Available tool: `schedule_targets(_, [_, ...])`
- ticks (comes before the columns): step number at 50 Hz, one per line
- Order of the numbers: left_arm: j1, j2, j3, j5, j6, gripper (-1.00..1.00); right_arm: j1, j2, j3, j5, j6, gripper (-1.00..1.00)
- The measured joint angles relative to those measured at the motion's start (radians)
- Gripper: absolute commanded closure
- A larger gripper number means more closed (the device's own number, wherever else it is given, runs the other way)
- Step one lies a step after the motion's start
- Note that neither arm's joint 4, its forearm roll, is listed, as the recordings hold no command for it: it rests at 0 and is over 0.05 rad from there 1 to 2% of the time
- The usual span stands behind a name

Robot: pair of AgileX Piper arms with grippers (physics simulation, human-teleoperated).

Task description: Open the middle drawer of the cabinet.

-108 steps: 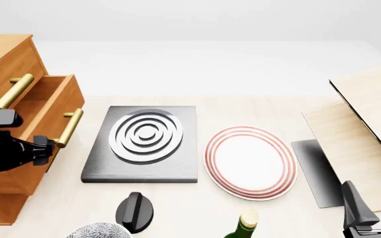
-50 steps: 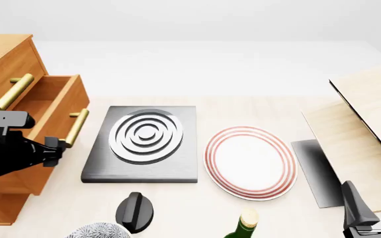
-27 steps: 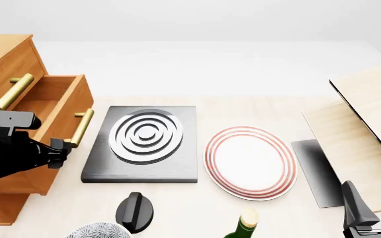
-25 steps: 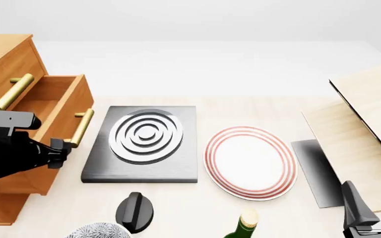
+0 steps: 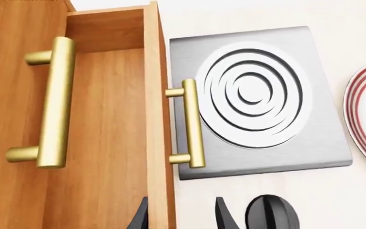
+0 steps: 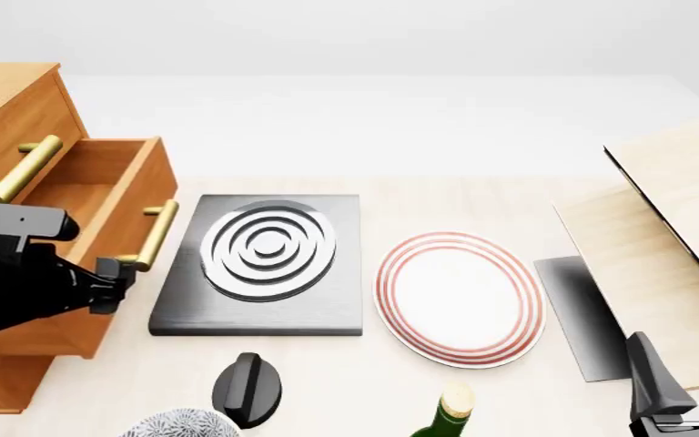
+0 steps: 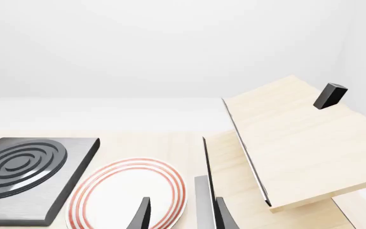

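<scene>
The cabinet (image 6: 10, 100) stands at the table's left edge. Its middle drawer (image 6: 76, 196) is pulled well out, and the brass handle (image 6: 156, 235) faces the grey slab. My left gripper (image 6: 109, 278) sits at the near end of the drawer front, below that handle. In the left wrist view the drawer's front panel (image 5: 160, 119) runs down between the spread fingers of the left gripper (image 5: 183, 217), with the handle (image 5: 192, 124) just beyond the tips. The jaws are open. My right gripper (image 6: 686, 369) rests open at the near right and holds nothing.
A grey slab with concentric rings (image 6: 265, 264) lies beside the drawer, and a red-rimmed plate (image 6: 459, 296) lies to its right. A black knob-like object (image 6: 248, 387), a green bottle (image 6: 447, 414) and a patterned bowl (image 6: 179, 426) line the near edge. Pale wood boards (image 6: 677, 237) fill the right.
The middle drawer has slid further out to the right, and my left gripper has travelled with it. The right arm has not moved.
</scene>
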State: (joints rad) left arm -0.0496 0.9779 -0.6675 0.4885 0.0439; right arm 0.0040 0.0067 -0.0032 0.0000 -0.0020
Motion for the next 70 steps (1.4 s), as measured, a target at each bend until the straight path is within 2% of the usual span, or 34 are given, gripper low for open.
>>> schedule_targets(26, [-0.043,-0.008,-0.022,0.024,0.012,-1.00,0.000,0.000,0.000,0.000,0.000,-1.00])
schedule_targets(70, [-0.103,0.042,-0.041,-0.010,0.013,-1.00,0.000,0.000,0.000,0.000,0.000,-1.00])
